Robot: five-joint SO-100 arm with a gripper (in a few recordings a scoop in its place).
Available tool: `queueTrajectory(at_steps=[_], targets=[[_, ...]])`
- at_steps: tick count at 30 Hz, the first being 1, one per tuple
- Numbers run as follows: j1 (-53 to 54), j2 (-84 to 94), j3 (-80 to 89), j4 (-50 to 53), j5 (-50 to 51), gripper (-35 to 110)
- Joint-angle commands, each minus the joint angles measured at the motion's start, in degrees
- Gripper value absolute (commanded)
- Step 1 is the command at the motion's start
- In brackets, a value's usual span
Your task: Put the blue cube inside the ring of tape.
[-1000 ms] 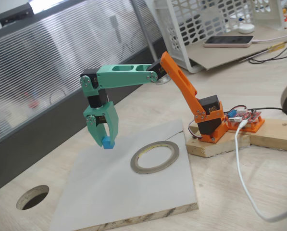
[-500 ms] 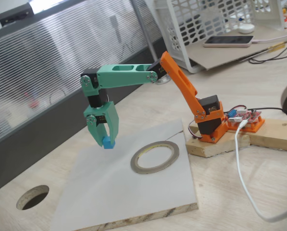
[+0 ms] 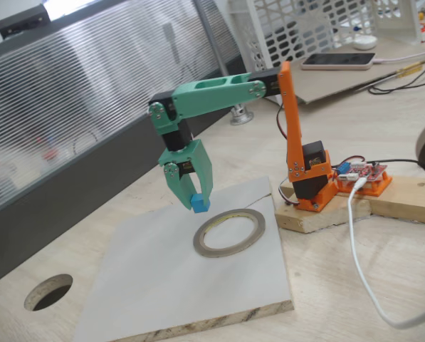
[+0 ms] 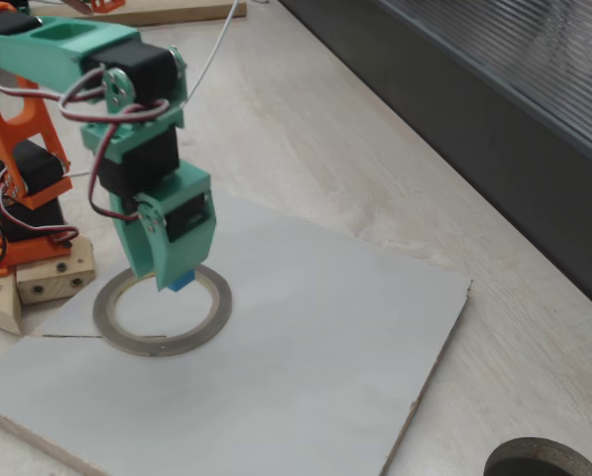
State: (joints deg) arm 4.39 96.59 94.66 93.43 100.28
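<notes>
Between end effector (image 3: 193, 201) fingers: blue cube (image 3: 198, 204), above tape ring (image 3: 230, 231).

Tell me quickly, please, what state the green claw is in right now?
Green claw: closed on the small sky-blue plastic cube, held above the grey board.

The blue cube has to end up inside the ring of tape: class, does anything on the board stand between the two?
Nothing visible does. The gripper holds the blue cube above the grey board, near the rim of the ring of tape, and the ring's inside is bare board in both fixed views.
</notes>
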Motion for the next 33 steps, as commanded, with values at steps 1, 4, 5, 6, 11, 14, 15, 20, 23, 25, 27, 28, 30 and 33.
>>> queueTrajectory(at_steps=[1,4,5,6,11,14,15,20,23,25,27,28,30,33], targets=[[-0.2,4.9,5.4,0.9,0.3,17],[-0.2,6.2,10.0,0.8,0.3,17],[-0.2,6.5,11.8,0.8,0.3,17],[-0.2,6.8,13.4,0.7,0.3,17],[-0.3,8.2,19.3,-3.6,0.3,17],[-0.3,9.2,21.8,-9.8,0.3,17],[-0.3,9.4,22.7,-11.4,0.3,17],[-0.3,9.6,26.2,-15.2,0.3,17],[-0.3,9.6,26.3,-15.3,0.3,17],[-0.4,9.6,26.3,-15.3,0.3,17],[-0.4,9.6,26.2,-15.3,0.3,17],[-0.4,9.6,26.2,-15.3,0.4,17],[-0.4,9.6,26.2,-15.3,0.6,17],[-0.4,9.6,26.2,-15.3,0.6,17]])
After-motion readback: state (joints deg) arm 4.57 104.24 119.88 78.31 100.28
